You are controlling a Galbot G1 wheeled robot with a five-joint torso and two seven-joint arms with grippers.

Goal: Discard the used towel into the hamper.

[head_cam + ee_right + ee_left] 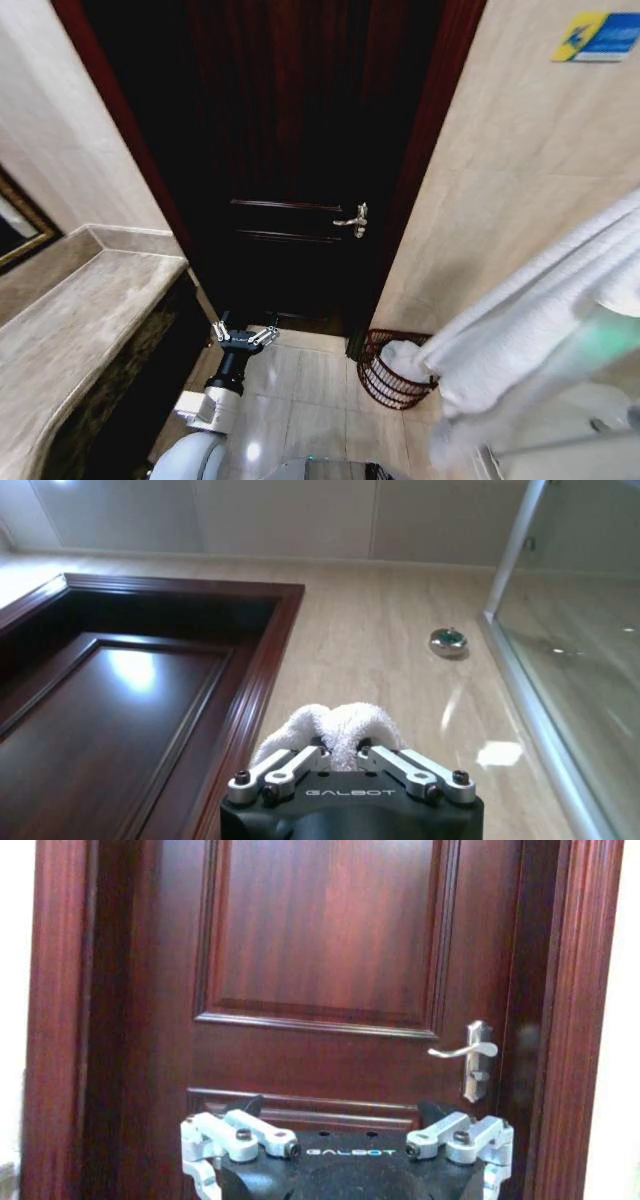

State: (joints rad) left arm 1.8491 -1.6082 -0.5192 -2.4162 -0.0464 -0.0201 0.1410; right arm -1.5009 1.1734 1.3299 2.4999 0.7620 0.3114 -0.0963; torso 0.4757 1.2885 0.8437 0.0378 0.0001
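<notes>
Your right gripper [341, 759] is clenched on the towel [335, 726]: in the right wrist view its two fingers pinch a bunched white fold that bulges out just past the tips. In the head view the same towel [530, 320] hangs as a long white drape running from the upper right down toward the hamper [390, 372], and the gripper holding it is out of frame, so you cannot make out the fingers there.

Your left gripper [348, 1140] is spread wide and holds nothing. In the left wrist view its fingers stand well apart, pointing at the dark wooden door [330, 975]; the silver finger links show plainly on both sides of the black palm. In the head view the left gripper [244, 334] sits low, near the foot of the door, well to the left of the hamper, touching nothing.

The hamper stands on the tiled floor [300, 400] by the right wall, just right of the door frame. Its dark reddish openwork side and rim are plain on the near left, but the towel's lower end hangs across its far right rim and hides that part. White cloth shows at the rim; you cannot tell whether it lies inside the hamper or only hangs in front of it.

The door handle [354, 219] is on the door above the hamper. A stone counter [70, 320] runs along the left, well apart from the hamper.
</notes>
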